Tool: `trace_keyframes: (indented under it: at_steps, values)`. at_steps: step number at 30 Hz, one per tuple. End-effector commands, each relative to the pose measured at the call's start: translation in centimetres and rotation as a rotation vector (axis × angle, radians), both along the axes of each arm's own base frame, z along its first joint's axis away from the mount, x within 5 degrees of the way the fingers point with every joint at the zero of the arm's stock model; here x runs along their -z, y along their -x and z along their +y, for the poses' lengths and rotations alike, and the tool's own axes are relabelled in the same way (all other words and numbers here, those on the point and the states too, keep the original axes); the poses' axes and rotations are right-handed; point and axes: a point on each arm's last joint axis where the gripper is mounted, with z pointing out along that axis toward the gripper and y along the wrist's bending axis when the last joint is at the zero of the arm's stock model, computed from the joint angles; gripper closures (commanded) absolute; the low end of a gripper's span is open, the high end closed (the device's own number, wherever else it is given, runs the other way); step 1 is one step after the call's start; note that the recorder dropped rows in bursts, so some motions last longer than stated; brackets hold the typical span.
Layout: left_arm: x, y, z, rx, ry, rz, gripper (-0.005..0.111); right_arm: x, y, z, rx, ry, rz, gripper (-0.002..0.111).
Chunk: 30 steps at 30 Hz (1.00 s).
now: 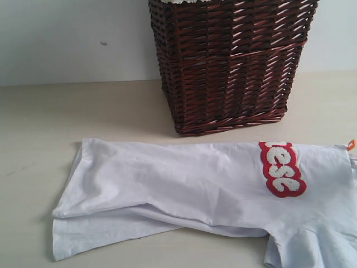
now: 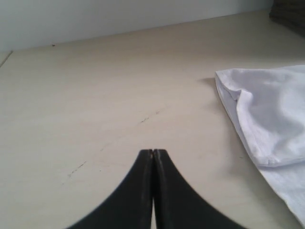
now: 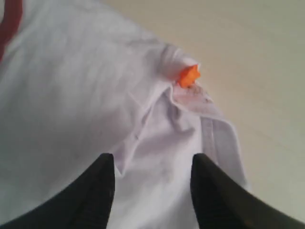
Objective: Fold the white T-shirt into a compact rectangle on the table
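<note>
Right gripper (image 3: pixel 152 167) jaws stood parted over collar (image 3: pixel 220 136) by orange tag (image 3: pixel 189 75); left gripper (image 2: pixel 153 153) closed, empty, over table (image 2: pixel 95 95) | white T-shirt (image 1: pixel 195 178) lay part-folded, near-right | risk: pinching one layer would drag fold askew.

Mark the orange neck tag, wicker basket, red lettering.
orange neck tag (image 3: pixel 188 75), right wrist view, middle of the tag.
wicker basket (image 1: pixel 228 67), exterior view, front woven wall.
red lettering (image 1: pixel 282 169), exterior view, centre of patch.
</note>
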Motion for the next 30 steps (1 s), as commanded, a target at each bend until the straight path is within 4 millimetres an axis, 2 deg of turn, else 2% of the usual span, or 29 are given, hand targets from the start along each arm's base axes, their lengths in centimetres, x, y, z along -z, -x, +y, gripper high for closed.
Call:
trace_keyframes:
  at_steps: [1, 5, 8, 10, 15, 18, 20, 22, 30]
  values:
    - [-0.1, 0.0, 0.0, -0.002, 0.009, -0.009, 0.107, 1.9, -0.3, 0.9, 0.057, -0.191, 0.092, 0.058]
    - [-0.1, 0.0, 0.0, -0.002, 0.009, -0.009, 0.107, 4.2, -0.3, 0.9, 0.081, -0.224, 0.163, 0.058]
    - [-0.1, 0.0, 0.0, -0.002, 0.009, -0.009, 0.107, 4.8, -0.4, 1.4, 0.087, -0.292, 0.182, 0.060]
    - [-0.1, 0.0, 0.0, -0.002, 0.009, -0.009, 0.107, 4.7, -0.5, 1.8, 0.048, -0.337, 0.164, 0.066]
    - [-0.1, 0.0, 0.0, -0.002, 0.009, -0.009, 0.107, 3.4, -1.0, 2.9, 0.025, -0.504, 0.120, 0.098]
    - [-0.1, 0.0, 0.0, -0.002, 0.009, -0.009, 0.107, 2.8, -1.5, 3.1, 0.052, -0.566, 0.092, 0.105]
    - [-0.1, 0.0, 0.0, -0.002, 0.009, -0.009, 0.107, 2.7, -1.8, 3.0, 0.059, -0.565, 0.079, 0.102]
    - [-0.1, 0.0, 0.0, -0.002, 0.009, -0.009, 0.107, 2.7, -1.9, 2.8, 0.068, -0.550, 0.072, 0.093]
    - [-0.1, 0.0, 0.0, -0.002, 0.009, -0.009, 0.107, 2.8, -2.0, 2.7, 0.086, -0.531, 0.063, 0.042]
